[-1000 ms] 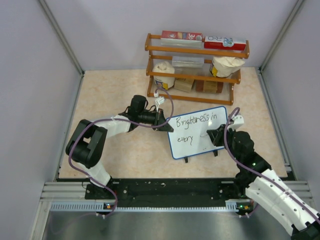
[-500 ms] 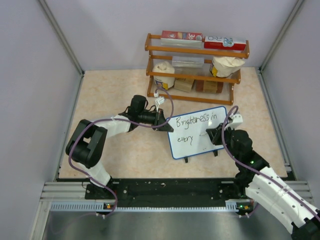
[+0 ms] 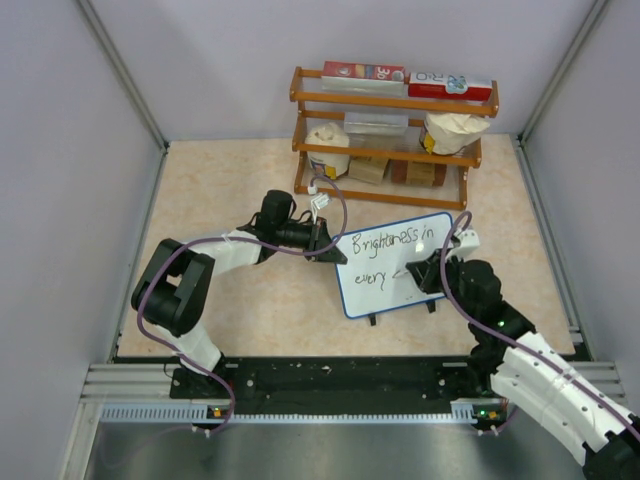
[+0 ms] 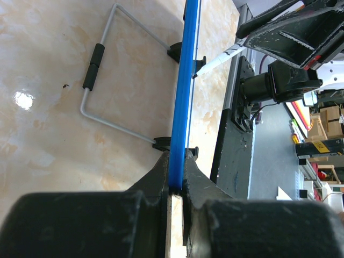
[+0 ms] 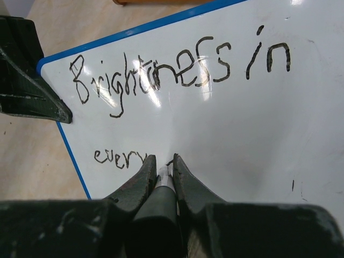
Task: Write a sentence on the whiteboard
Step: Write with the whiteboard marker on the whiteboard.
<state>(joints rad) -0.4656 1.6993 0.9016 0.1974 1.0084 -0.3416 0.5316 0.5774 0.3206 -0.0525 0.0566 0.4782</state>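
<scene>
On the whiteboard (image 5: 258, 134), sentence (image 5: 200, 66) reaching "every", right jaws gripping marker (image 5: 160, 194)

The whiteboard (image 5: 258, 134) reads "Brightness in every".

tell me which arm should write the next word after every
Right: the right fingers hold the marker, tip just past "every" on the whiteboard; the left fingers clamp its rim.

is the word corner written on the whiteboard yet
No, in the right wrist view the sentence on the whiteboard reads only "Brightness in" and, below it, "every", with the marker held just past that word.
</scene>
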